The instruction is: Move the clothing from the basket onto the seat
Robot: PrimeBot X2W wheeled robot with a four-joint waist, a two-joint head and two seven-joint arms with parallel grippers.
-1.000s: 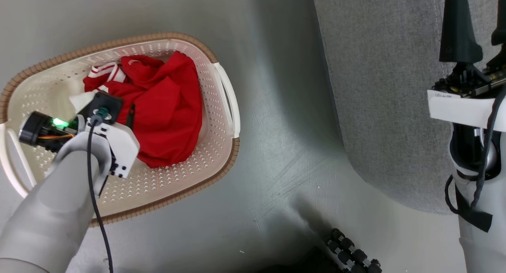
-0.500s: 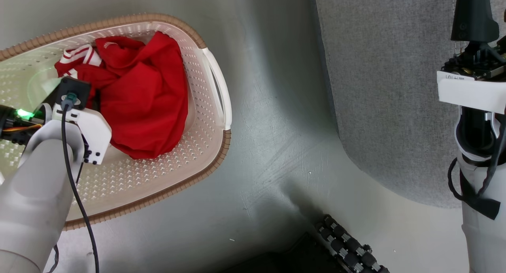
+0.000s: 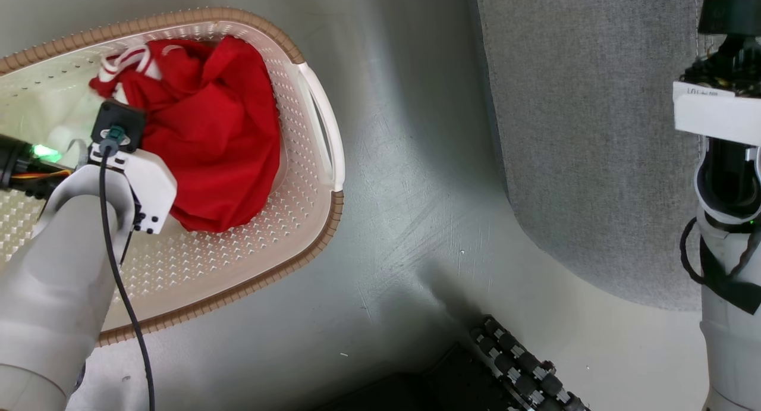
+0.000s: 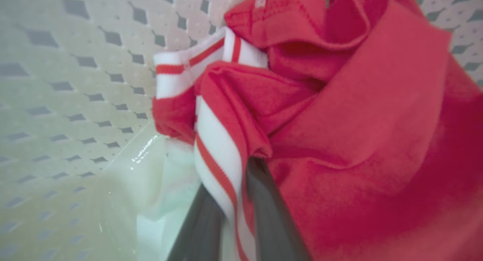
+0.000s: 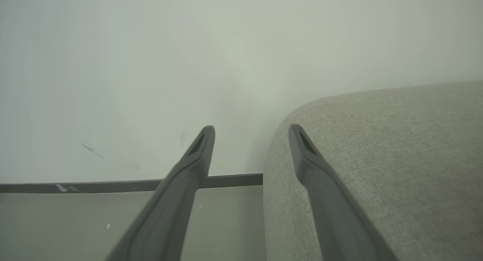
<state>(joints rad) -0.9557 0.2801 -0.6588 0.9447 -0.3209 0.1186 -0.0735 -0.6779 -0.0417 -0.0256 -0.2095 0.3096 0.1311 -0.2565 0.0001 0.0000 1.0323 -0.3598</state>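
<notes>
Two fingers (image 4: 264, 200) of the left gripper (image 4: 232, 178) are noted pinched on the striped cuff (image 4: 217, 155) of one red garment (image 3: 220, 137), lodged in one basket (image 3: 255, 244) on the floor (image 3: 416, 191); two fingers (image 5: 181, 193) of the right gripper (image 5: 252, 129) are held spread, empty, by one seat (image 3: 582, 131).

The shirt (image 3: 220, 131) is bright red, with a white band (image 4: 215, 155) striped in red. The basket (image 3: 279, 220) is cream, dotted with small diamond holes, under a brown ribbed rim (image 3: 238, 289) and white handle (image 3: 333, 137). The sofa (image 3: 582, 131) is flecked grey; the floor (image 3: 386, 220) pale grey-green. The right gripper (image 5: 251, 129) has dark grey fingers (image 5: 177, 208).
</notes>
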